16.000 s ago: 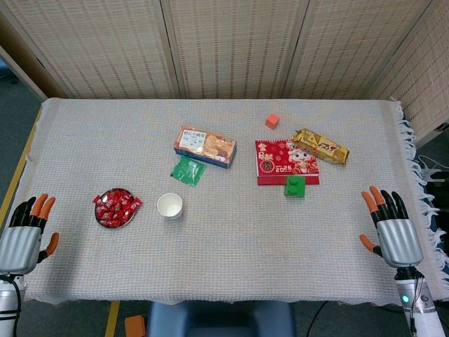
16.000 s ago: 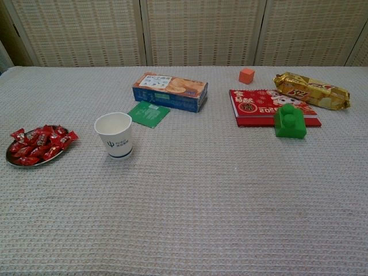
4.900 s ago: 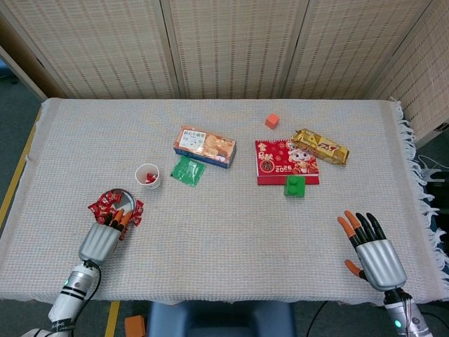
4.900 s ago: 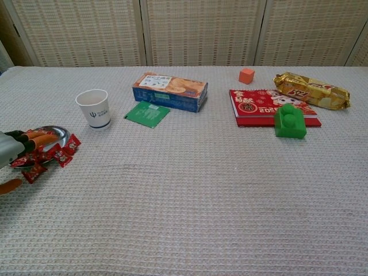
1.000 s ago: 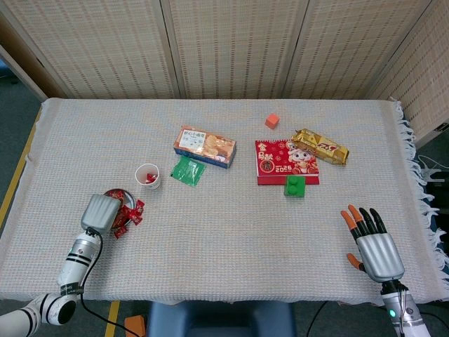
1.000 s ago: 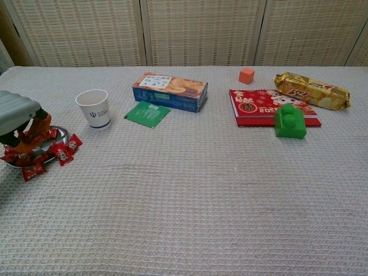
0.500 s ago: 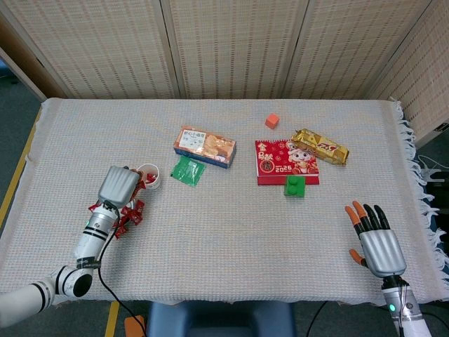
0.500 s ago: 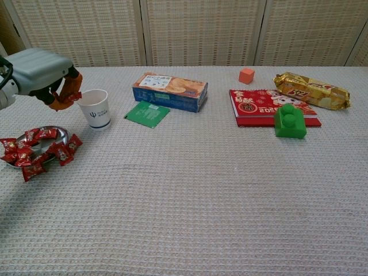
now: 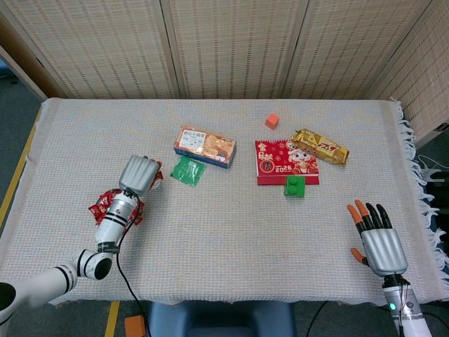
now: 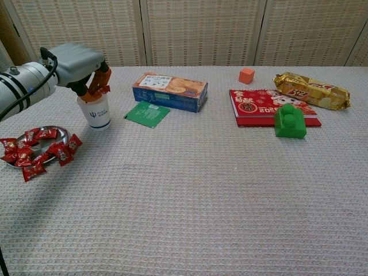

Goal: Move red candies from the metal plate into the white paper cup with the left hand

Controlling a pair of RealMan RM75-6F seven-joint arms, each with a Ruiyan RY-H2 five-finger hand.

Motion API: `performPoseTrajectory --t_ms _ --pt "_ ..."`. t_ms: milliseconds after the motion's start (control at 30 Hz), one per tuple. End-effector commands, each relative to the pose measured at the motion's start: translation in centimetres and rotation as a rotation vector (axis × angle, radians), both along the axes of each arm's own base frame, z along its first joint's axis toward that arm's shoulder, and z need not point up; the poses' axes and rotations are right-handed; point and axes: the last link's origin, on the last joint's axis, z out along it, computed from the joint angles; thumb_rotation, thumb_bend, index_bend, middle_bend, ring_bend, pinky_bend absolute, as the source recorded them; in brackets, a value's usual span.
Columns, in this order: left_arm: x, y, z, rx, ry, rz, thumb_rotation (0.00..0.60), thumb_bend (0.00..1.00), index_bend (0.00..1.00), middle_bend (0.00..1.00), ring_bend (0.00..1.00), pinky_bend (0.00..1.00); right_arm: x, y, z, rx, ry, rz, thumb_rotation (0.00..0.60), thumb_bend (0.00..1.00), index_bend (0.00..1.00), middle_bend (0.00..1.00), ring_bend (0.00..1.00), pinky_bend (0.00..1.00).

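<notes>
— red candies (image 10: 34, 150) where? long axis?
— heaped on the metal plate (image 10: 60, 133), wrappers pointing every way. left hand (image 10: 80, 64) pinches one red candy (image 10: 102, 89) just above the upright white paper cup (image 10: 96, 111).
— right hand (image 9: 379, 242)?
— spread flat, holding nothing, well apart.

Backdrop: woven-reed wall panels (image 9: 231, 45) set in pale wooden frames, running across the whole top of the frame. Table (image 9: 231, 232) covered by a grey waffle-weave cloth with a fringe (image 9: 414, 147) along the right edge. Dark grey floor (image 9: 14, 126) at far left with a yellow tape line (image 9: 15, 184). Even, diffuse light; shadows soft.
</notes>
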Motion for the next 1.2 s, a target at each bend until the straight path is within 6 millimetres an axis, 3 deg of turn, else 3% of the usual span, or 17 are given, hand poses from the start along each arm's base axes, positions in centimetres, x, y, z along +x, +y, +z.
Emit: performPoseTrajectory --t_ms 33,367,600,1033,1200 --pt "-0.1 0.5 0.1 0.001 -0.009 0.011 0.6 0.45 0.63 0.6 0.58 1.0 0.0 0.0 0.0 -0.001 0.001 -0.001 0.6 0.12 0.0 0.0 0.0 0.02" --pt "-0.5 1.2 -0.2 -0.004 -0.01 0.013 0.6 0.45 0.61 0.58 0.57 0.98 0.0 -0.1 -0.1 -0.003 0.005 -0.004 0.6 0.12 0.0 0.0 0.0 0.03" --pt "-1.0 1.6 -0.6 -0.013 -0.003 0.024 0.6 0.44 0.55 0.52 0.48 0.77 0.0 -0.1 0.0 -0.009 0.004 -0.005 0.6 0.12 0.0 0.0 0.0 0.03" --pt "-1.1 1.5 0.0 -0.003 -0.021 0.011 0.6 0.43 0.47 0.47 0.43 0.74 0.0 -0.2 -0.1 -0.006 0.007 -0.008 0.6 0.12 0.0 0.0 0.0 0.04" --pt "-0.7 0.1 0.0 -0.036 -0.068 -0.031 0.6 0.41 0.23 0.22 0.26 0.67 0.0 -0.1 -0.1 -0.002 0.007 -0.006 0.6 0.12 0.0 0.0 0.0 0.04"
